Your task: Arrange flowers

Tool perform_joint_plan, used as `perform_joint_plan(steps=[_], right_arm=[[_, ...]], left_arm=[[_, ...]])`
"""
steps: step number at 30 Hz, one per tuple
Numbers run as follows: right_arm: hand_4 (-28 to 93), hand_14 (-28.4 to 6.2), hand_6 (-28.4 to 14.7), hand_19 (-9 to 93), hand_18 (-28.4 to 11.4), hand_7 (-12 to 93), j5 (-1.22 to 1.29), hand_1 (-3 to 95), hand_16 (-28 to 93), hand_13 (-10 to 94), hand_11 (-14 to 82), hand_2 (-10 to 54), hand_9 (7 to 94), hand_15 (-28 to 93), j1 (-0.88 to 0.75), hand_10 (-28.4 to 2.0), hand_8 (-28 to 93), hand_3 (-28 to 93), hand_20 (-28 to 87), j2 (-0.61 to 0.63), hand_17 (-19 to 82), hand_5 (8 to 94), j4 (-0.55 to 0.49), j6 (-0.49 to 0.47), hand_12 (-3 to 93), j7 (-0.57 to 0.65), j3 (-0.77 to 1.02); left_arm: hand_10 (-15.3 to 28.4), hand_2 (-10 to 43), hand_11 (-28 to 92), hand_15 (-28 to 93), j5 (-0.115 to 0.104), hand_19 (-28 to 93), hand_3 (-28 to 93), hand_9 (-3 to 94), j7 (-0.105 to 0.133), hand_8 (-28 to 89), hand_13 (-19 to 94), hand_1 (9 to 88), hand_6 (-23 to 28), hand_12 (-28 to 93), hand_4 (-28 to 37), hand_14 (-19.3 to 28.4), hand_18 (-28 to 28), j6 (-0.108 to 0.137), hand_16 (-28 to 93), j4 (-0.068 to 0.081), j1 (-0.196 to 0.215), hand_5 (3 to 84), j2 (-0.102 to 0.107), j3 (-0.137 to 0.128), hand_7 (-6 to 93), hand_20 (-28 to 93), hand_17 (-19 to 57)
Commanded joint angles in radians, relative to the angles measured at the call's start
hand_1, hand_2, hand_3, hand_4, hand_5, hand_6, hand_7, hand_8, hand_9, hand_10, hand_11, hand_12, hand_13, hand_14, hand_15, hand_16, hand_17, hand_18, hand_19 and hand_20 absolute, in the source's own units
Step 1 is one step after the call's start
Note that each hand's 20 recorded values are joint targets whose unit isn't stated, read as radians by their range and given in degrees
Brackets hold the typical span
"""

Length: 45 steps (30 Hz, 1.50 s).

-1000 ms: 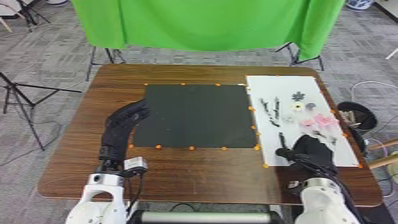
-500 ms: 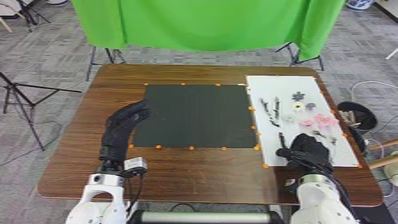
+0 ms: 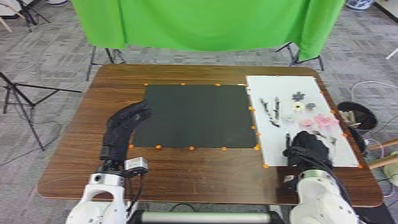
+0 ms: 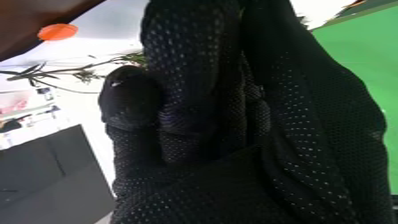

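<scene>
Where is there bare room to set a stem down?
The black mat, right of the left robot hand, looks bare. So does the wooden table between mat, near edge and both arms. The white board is crowded around the pink flowers, dark stems and right robot hand.

Two pink flowers (image 3: 323,120), two grey flowers (image 3: 298,96), one cream flower (image 3: 298,106), one black mat (image 3: 197,115), one white sheet (image 3: 275,85) (sprigs (image 3: 276,107): can't tell).

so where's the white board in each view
head view: the white board lies on the brown table's right side, flowers on it
right wrist view: pale surface behind the right hand, an orange marker near its edge
shared landmark: the green cloth, beyond the table's far edge in the head view
</scene>
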Motion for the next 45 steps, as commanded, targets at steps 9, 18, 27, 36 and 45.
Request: perform_joint_plan(steps=[9, 18, 27, 36, 45], right_arm=[[-2, -1.6, -3.4, 86, -6.8, 24, 0.02, 62.4, 32, 94, 14.8, -9.5, 93.7, 47, -0.045, -9.2, 20, 56, 41, -0.017, 68, 77.6, 0.09, -0.005, 45.9, 0.021, -0.068], [3, -2.1, -3.8, 87, -8.2, 27, 0.007, 60.5, 39, 91, 18.1, -9.5, 91.8, 55, -0.037, -10.3, 23, 59, 49, -0.002, 67, 76.5, 0.105, 0.053, 54.0, -0.02, -0.086], [5, -2.5, -3.6, 89, -9.1, 30, 0.009, 59.6, 40, 88, 23.1, -9.5, 89.8, 62, -0.032, -11.4, 24, 60, 52, 0.032, 66, 75.5, 0.066, 0.191, 55.0, -0.062, -0.051], [5, -2.5, -3.5, 91, -9.3, 32, 0.039, 59.2, 39, 87, 24.8, -9.5, 89.3, 64, -0.025, -11.0, 24, 61, 53, 0.046, 66, 75.2, -0.011, 0.246, 55.3, -0.083, 0.01], [5, -2.2, -3.3, 92, -8.9, 33, 0.09, 59.1, 38, 87, 25.5, -9.5, 89.3, 64, 0.038, -10.8, 24, 62, 51, 0.061, 66, 74.9, -0.068, 0.303, 54.6, -0.11, -0.003]], left_arm=[[13.4, -6.4, 25, 21, 0.0, 16, 66, 46.4, -0.019, -8, 37, 31.7, 2.8, 14, -16.9, 16.7, 12.7, -0.011, 0, 0.008, 0.0, 47.4, -0.011, 0.002, 19.7, 15, 5.4], [13.4, -6.3, 25, 21, -0.009, 16, 66, 46.3, -0.02, -8, 37, 31.8, 2.8, 14, -16.7, 16.6, 12.6, -0.002, 0, 0.008, 0.002, 47.3, -0.013, 0.002, 19.6, 15, 5.3], [13.3, -6.3, 25, 21, -0.017, 16, 66, 46.0, -0.02, -8, 37, 32.0, 2.8, 14, -16.6, 16.6, 12.7, 0.0, 0, 0.006, 0.001, 47.3, -0.009, -0.002, 19.4, 15, 5.3], [13.3, -6.3, 25, 21, -0.034, 16, 66, 45.9, -0.02, -8, 37, 32.1, 2.8, 14, -16.6, 16.7, 12.7, 0.014, 0, 0.012, -0.009, 47.3, 0.037, 0.001, 19.7, 15, 5.3], [13.4, -6.4, 25, 21, -0.07, 16, 66, 46.0, -0.011, -8, 37, 32.1, 2.9, 14, -16.7, 16.7, 12.7, 0.054, 0, 0.042, -0.025, 47.5, 0.15, -0.044, 19.7, 15, 5.2]])
